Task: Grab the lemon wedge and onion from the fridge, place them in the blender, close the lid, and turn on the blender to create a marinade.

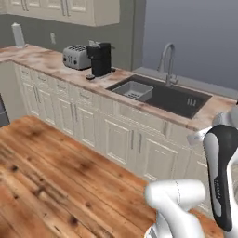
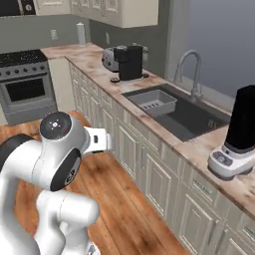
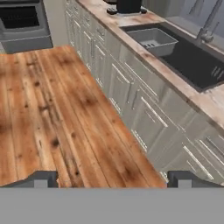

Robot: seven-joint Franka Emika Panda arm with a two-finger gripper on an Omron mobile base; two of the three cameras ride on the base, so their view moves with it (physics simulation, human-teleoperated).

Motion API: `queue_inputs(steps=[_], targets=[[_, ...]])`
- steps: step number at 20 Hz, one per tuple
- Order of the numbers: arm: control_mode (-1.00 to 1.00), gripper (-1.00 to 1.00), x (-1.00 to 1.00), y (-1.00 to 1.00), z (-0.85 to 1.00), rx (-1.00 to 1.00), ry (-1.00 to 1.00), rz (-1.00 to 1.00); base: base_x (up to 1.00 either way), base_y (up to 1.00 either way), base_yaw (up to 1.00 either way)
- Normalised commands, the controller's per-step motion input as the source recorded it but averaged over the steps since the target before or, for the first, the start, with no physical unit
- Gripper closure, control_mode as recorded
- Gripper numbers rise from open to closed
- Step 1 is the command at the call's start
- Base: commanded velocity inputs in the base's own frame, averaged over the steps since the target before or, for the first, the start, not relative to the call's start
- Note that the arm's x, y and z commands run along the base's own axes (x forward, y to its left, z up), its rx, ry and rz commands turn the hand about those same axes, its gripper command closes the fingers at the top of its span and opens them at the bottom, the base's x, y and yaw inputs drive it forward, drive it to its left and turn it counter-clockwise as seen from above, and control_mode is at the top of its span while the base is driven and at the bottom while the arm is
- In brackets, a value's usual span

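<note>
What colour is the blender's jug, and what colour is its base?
The blender has a black jug on a white base with a grey panel, clearest in the right base view.

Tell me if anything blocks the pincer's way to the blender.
Nothing visible does. The open pincer hangs over bare wooden floor, and the blender stands on the counter right of the sink, nothing crowding it.

We see a dark sink [image 1: 173, 99] set in the marbled counter [image 1: 42, 60], with a grey basket [image 1: 134, 90] inside and a curved faucet [image 1: 168, 62] behind. 1 toaster [image 1: 76, 56] stands just beside a black coffee machine [image 1: 100, 59]. An oven [image 2: 26, 87] stands at the counter's end.
</note>
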Motion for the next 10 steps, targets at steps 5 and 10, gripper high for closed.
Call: queue_inputs(steps=[5, 10], targets=[[1.00, -1.00, 0.00, 0.00, 0.00, 0.00, 0.00, 0.00, 0.24, 0.98, 0.68], [1.00, -1.00, 0.00, 0.00, 0.00, 0.00, 0.00, 0.00, 0.91, 1.00, 0.47]])
